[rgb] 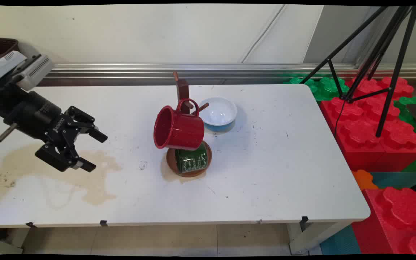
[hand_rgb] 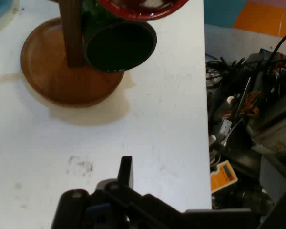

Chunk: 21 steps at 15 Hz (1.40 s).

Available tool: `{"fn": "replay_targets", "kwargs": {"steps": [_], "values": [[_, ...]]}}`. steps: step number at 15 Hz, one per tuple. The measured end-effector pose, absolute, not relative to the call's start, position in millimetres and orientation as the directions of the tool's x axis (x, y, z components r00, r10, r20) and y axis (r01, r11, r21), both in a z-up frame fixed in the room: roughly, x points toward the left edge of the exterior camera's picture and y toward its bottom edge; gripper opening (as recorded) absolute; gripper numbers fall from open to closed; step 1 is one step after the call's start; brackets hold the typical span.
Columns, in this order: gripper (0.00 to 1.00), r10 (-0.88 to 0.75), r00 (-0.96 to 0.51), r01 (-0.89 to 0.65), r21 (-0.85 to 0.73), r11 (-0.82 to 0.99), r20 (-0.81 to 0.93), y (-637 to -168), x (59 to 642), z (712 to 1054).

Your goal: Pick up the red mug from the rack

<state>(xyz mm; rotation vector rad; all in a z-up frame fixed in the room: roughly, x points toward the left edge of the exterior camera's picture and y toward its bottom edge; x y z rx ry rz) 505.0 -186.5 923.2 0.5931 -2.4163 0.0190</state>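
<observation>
My black gripper hovers open over the left part of the white table, with nothing between its fingers, pointing right toward a wooden mug tree. A red mug hangs tilted from one of the tree's pegs, its mouth facing left. Below it a green mug with white lettering rests over the round wooden base. In the hand view the base, the green mug's dark mouth and the red mug's rim lie ahead, well clear of one fingertip.
A white bowl with a blue outside stands just behind and right of the tree. A brown stain spreads under the gripper. Big red and green blocks and a black tripod stand off the right end. Cables and tools lie past the table's edge.
</observation>
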Motion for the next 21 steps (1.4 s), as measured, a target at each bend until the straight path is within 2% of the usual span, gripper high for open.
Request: {"fn": "replay_targets", "kwargs": {"steps": [7,21], "values": [[1.0,-0.412,-0.665,-0.42,0.144,0.896,0.623,-187.1,488.5,921.0],[1.0,-0.386,-0.61,-0.406,0.146,0.902,0.692,-184.5,464.9,948.4]]}}
